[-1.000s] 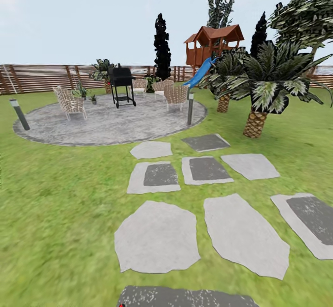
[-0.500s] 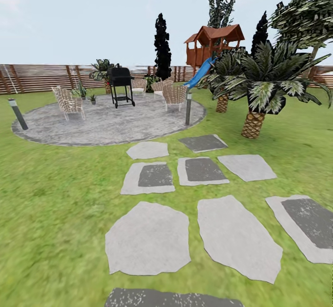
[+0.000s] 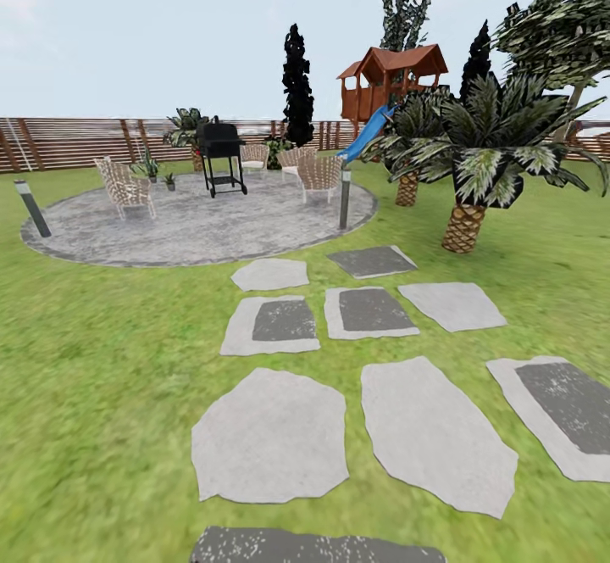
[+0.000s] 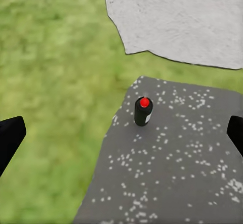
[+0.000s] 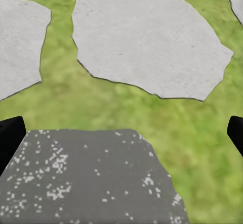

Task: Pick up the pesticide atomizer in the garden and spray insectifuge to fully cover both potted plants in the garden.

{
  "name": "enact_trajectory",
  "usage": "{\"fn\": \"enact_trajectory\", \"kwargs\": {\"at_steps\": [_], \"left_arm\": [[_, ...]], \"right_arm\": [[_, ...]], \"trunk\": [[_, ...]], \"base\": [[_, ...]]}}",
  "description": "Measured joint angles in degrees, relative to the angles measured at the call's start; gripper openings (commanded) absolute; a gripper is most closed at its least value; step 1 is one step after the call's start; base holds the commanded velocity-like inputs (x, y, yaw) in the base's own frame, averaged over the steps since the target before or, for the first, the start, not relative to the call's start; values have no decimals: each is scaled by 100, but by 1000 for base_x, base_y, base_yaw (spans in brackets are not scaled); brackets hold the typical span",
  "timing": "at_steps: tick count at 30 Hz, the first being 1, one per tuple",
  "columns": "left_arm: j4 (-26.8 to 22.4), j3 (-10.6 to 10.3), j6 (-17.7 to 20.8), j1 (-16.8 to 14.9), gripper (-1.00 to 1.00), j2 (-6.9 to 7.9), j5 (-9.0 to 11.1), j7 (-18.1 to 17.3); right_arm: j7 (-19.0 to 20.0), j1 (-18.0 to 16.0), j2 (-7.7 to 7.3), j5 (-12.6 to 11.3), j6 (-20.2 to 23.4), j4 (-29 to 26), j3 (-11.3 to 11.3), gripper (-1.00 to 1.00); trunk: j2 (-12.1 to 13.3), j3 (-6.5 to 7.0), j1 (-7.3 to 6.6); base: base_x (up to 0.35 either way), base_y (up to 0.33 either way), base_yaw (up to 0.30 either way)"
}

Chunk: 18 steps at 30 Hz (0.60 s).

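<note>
Left pincer (image 4: pixel 121 133) spread wide, empty, above upright pesticide atomizer (image 4: pixel 143 111) on dark stepping stone (image 4: pixel 172 168). Right pincer (image 5: pixel 121 133) likewise released, empty.

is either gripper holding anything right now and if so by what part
Nothing is held. The left gripper is open above the pesticide atomizer, which stands untouched on a dark stepping stone.

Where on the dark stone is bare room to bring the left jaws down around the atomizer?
The atomizer stands alone near the dark stone's grass-side edge. Bare speckled stone lies on its other sides; grass borders the near edge. Nothing crowds it.
</note>
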Motion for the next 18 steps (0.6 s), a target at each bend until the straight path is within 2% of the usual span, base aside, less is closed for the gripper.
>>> {"fn": "enact_trajectory", "kwargs": {"at_steps": [18], "left_arm": [[3,0,9,0,100,0,-8,0]], "right_arm": [[8,0,0,7,4,16,7,100]], "trunk": [[-722,-323,395]], "base": [[0,0,0]]}}
